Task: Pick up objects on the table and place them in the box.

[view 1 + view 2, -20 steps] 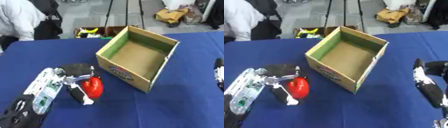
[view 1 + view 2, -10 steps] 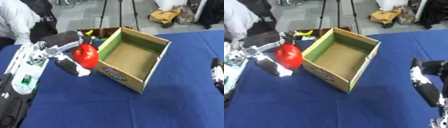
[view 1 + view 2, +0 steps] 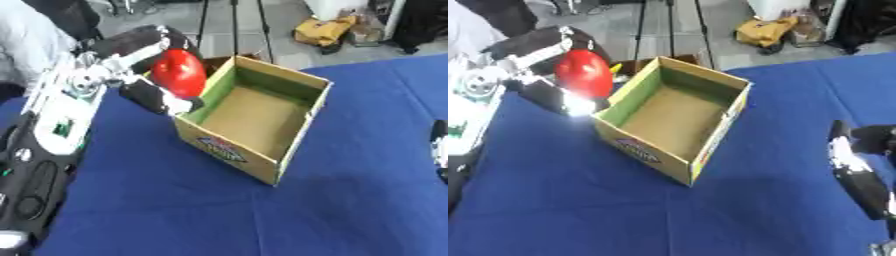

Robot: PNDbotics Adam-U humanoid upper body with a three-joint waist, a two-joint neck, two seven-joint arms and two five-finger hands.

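Observation:
A red rounded object [image 3: 179, 71] is held in the air by my left hand [image 3: 144, 65], its fingers and thumb curled around it. It hangs just left of the open cardboard box [image 3: 255, 118], level with the box's left wall. The box stands askew on the blue table [image 3: 350, 200] and its brown floor looks bare. My right hand [image 3: 857, 170] hovers at the right edge of the table, far from the box; its fingers look straight.
Beyond the table's far edge are tripod legs [image 3: 234, 25], a yellow bag [image 3: 325, 31] on the floor and a person in white [image 3: 26, 45] at the far left. A low box with dark and yellow things [image 3: 623, 67] sits behind the held object.
My left hand has lifted the red object off the table and carried it up to the box's left side. The camera has also shifted slightly, so the whole scene sits a little differently.

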